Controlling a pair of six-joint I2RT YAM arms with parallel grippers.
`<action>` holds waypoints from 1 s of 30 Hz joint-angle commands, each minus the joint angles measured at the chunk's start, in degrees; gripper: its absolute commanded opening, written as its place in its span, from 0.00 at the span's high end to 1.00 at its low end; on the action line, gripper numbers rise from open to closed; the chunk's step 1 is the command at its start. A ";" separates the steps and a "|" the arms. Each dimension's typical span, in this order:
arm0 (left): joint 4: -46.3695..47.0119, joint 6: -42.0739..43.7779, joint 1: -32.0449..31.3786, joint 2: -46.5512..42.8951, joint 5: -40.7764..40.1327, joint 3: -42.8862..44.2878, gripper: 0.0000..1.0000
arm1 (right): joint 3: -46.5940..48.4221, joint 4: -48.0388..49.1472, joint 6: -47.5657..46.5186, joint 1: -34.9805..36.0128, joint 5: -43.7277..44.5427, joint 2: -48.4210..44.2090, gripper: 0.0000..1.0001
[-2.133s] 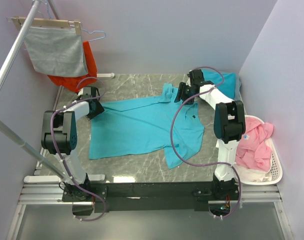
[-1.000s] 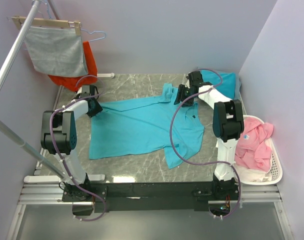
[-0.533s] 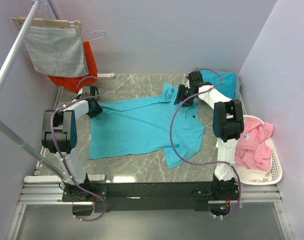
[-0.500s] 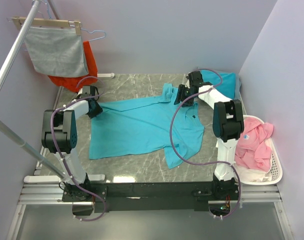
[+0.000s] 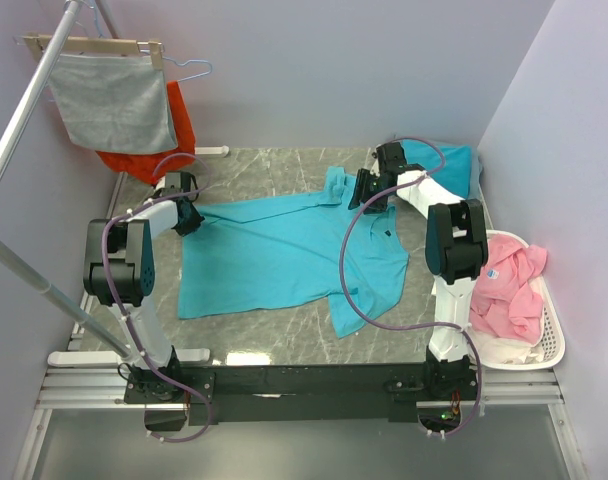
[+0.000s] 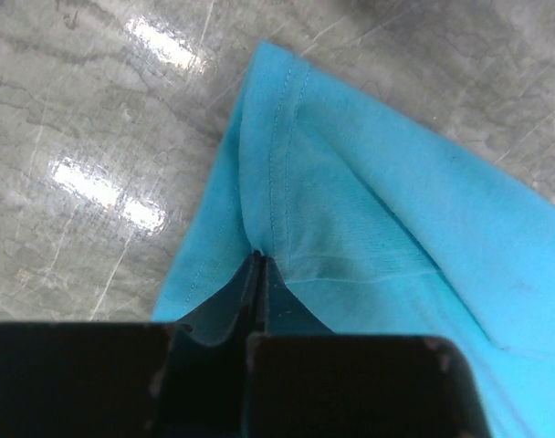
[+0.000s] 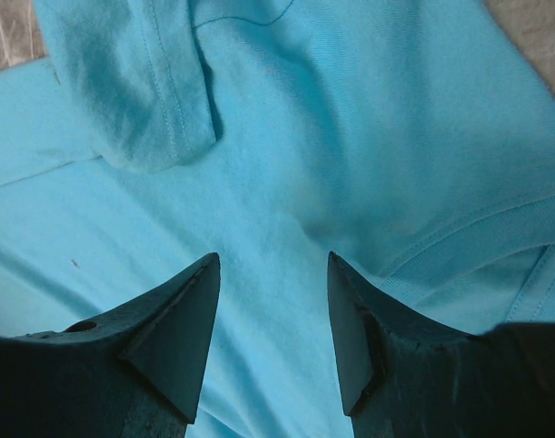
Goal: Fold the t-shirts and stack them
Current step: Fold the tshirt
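A turquoise t-shirt [image 5: 284, 255] lies spread flat on the grey marble table [image 5: 274, 165]. My left gripper [image 5: 189, 216] sits at the shirt's far left corner. In the left wrist view the left gripper [image 6: 257, 258] is shut on a pinched ridge of the t-shirt [image 6: 369, 201] beside its hemmed edge. My right gripper [image 5: 362, 190] hovers at the shirt's far right, near the collar and a folded-over sleeve. In the right wrist view the right gripper [image 7: 272, 265] stands open just above the t-shirt [image 7: 350, 119], holding nothing. Another folded teal t-shirt [image 5: 454, 163] lies at the back right corner.
A white basket [image 5: 549, 345] with pink clothes [image 5: 509, 285] stands right of the table. At the back left a grey cloth [image 5: 114, 100] and an orange-red garment [image 5: 154, 150] hang from a rack. A slanted metal pole [image 5: 24, 110] runs along the left side.
The left gripper's jaws have closed on the shirt's corner fabric. Both arms stay almost where they were, and the shirt has not shifted.
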 commanded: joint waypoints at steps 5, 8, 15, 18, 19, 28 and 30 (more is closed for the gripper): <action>-1.48 1.90 1.06 -3.35 -2.33 1.49 0.99 | -0.76 -2.58 -0.57 -0.61 6.78 -0.02 0.43; -1.92 2.34 3.95 -4.57 -1.98 1.14 0.99 | -1.64 -3.19 0.13 -1.23 7.66 -0.02 0.44; -3.24 2.61 5.10 -7.57 -2.60 0.79 0.99 | -1.11 -5.21 0.57 -1.58 10.30 0.68 0.44; -4.91 2.52 5.28 -5.99 -4.26 0.79 0.99 | -2.16 -5.22 0.84 -1.58 10.91 -0.11 0.44; -4.65 2.26 5.37 -5.73 -4.53 0.44 0.99 | -2.52 -5.13 0.75 -1.50 11.87 -0.37 0.44; -2.11 2.78 5.45 -2.39 0.47 -0.09 0.99 | -2.53 1.54 1.01 -1.76 6.09 -4.95 0.41; -1.84 2.70 5.37 -1.60 2.40 0.26 0.99 | 3.52 0.94 1.63 -1.85 3.19 -2.32 0.39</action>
